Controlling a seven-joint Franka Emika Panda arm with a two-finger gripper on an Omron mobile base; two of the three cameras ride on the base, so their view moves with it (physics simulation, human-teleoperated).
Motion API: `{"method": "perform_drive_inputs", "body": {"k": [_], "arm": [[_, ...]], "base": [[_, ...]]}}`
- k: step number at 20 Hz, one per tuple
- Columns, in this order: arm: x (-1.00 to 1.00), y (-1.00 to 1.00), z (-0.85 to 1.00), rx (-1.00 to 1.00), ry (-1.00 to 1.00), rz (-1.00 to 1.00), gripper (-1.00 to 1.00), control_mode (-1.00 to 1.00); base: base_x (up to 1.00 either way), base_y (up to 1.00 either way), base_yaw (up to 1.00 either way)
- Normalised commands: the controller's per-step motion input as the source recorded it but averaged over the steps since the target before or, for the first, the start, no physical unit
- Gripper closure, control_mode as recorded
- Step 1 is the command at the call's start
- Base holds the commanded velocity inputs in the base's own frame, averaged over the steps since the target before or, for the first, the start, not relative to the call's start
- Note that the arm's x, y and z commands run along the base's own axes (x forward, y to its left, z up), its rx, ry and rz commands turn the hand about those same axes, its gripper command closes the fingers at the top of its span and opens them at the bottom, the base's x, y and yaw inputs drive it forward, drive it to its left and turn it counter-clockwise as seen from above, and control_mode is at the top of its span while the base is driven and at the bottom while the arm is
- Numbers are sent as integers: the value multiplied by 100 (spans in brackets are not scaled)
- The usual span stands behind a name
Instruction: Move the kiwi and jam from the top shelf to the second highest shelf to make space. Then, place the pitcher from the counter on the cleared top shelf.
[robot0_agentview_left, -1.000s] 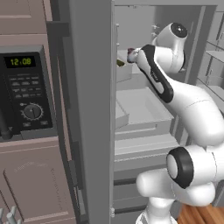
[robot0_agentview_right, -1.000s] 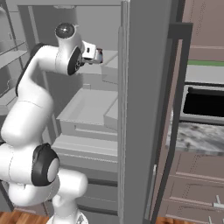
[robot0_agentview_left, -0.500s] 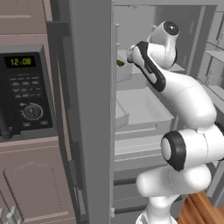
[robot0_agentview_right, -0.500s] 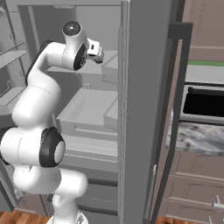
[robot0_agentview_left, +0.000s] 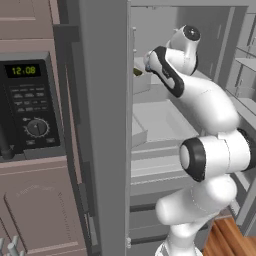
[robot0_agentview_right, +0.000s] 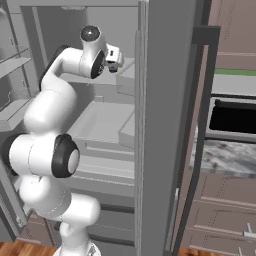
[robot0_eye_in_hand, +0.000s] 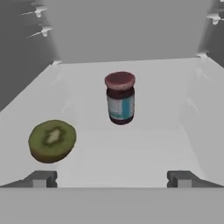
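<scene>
Facing into an open fridge, the two-finger gripper (robot0_eye_in_hand: 111, 178) hovers with jaws spread wide and empty. On the pale-grey top shelf (robot0_eye_in_hand: 144, 148) stands a small dark glass jam jar (robot0_eye_in_hand: 120, 98), upright. Nearer the hand, well apart from it, sits a halved olive-brown kiwi (robot0_eye_in_hand: 52, 140).

We see even, soft rendered light, faint shadows under the red-lidded glass jam jar (robot0_eye_in_hand: 120, 98), no glare.
</scene>
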Motion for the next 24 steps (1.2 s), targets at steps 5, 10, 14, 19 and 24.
{"method": "perform_drive_inputs", "body": {"k": [5,10,14,19,24], "arm": [[39,-4,-11,0,-2,0,-100,-100],[42,0,-7,0,0,0,-100,-100],[42,0,-3,0,0,0,-100,-100],[43,0,-1,0,0,0,-100,-100],[44,0,-1,0,0,0,-100,-100]], "base": [[0,0,0],[0,0,0],[0,0,0],[0,0,0],[0,0,0]]}}
